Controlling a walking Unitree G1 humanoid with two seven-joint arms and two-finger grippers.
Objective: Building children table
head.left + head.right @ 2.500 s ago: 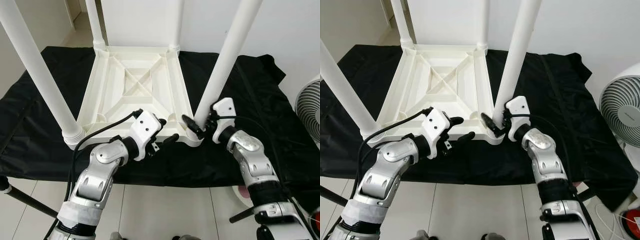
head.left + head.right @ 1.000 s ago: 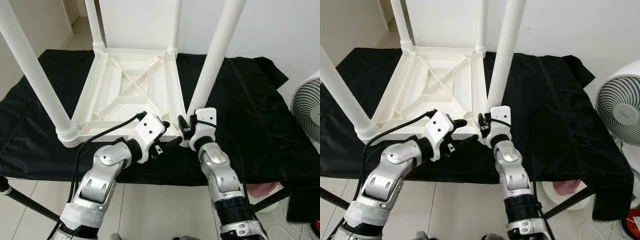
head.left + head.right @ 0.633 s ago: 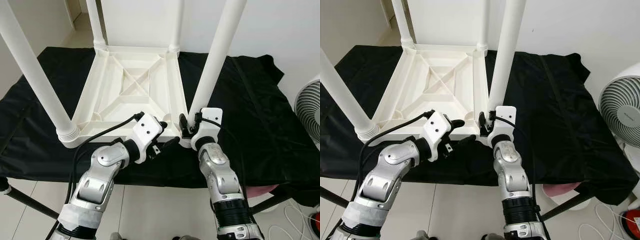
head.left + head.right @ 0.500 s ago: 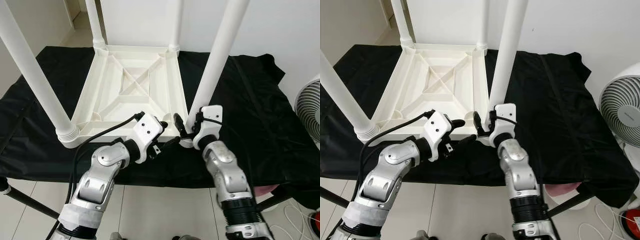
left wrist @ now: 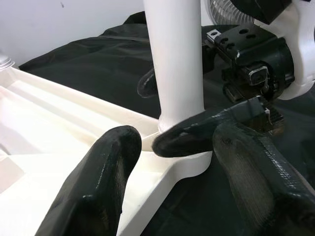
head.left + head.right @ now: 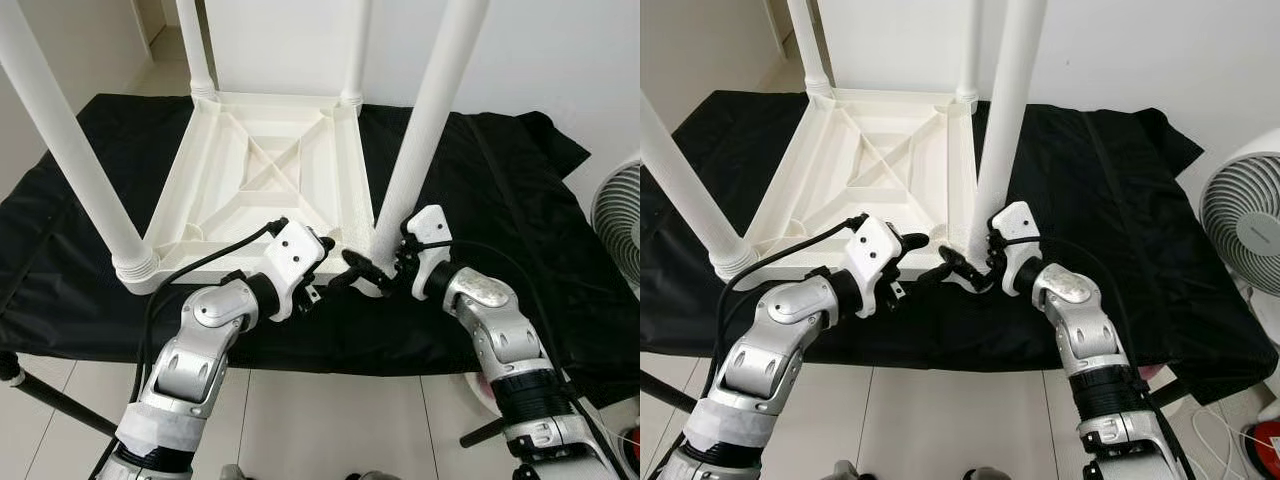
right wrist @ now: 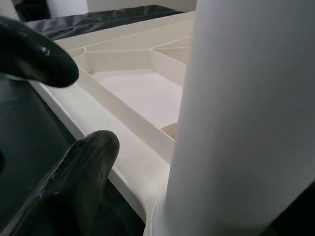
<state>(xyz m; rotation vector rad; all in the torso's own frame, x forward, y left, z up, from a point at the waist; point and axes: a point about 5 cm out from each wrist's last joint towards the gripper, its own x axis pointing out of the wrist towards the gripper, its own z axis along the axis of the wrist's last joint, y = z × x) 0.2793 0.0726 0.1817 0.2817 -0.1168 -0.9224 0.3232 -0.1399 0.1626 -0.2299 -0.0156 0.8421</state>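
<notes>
Your white children's table [image 6: 270, 180] lies upside down on the black-draped worktop [image 6: 520, 210], its legs pointing up. Your right gripper [image 6: 372, 272] is at the base of the near right leg [image 6: 420, 130], fingers [image 5: 197, 132] spread around its foot with one tip touching the socket. Your left gripper [image 6: 925, 258] waits just beside that corner, fingers [image 5: 98, 187] apart and holding nothing, one over the table's near rim.
</notes>
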